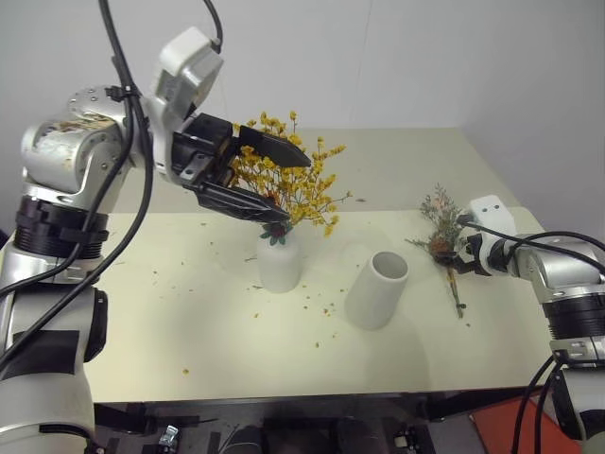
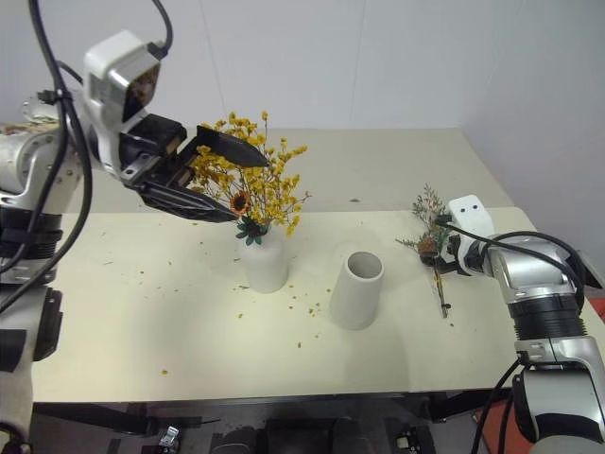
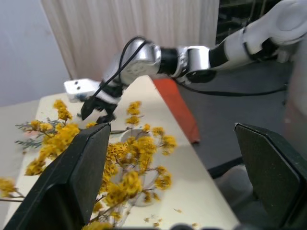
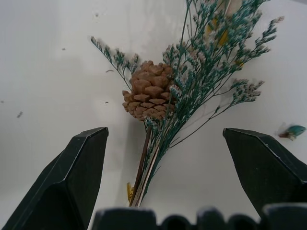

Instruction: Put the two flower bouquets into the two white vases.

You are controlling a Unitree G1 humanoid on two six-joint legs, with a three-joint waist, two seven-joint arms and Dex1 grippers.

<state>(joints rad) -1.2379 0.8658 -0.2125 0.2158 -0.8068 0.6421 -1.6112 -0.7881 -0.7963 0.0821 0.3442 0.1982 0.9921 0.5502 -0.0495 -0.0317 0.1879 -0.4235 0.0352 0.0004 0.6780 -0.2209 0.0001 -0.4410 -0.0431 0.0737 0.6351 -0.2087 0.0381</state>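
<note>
Yellow-orange blossoms [image 1: 284,184] already stand in the bottle-shaped white vase [image 1: 279,260] with the left gripper [image 1: 260,175] spread wide around them, while the right gripper [image 1: 460,251], jaws also apart, hovers over the grey-green cone bunch [image 1: 442,236] lying flat on the table [image 1: 189,322] beside the cylinder vase [image 1: 378,288].

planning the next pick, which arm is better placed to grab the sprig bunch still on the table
Right, likely. The right gripper is open, with the sprig bunch lying between its fingers. The left gripper is open up by the yellow bouquet, already in the bottle vase.
</note>
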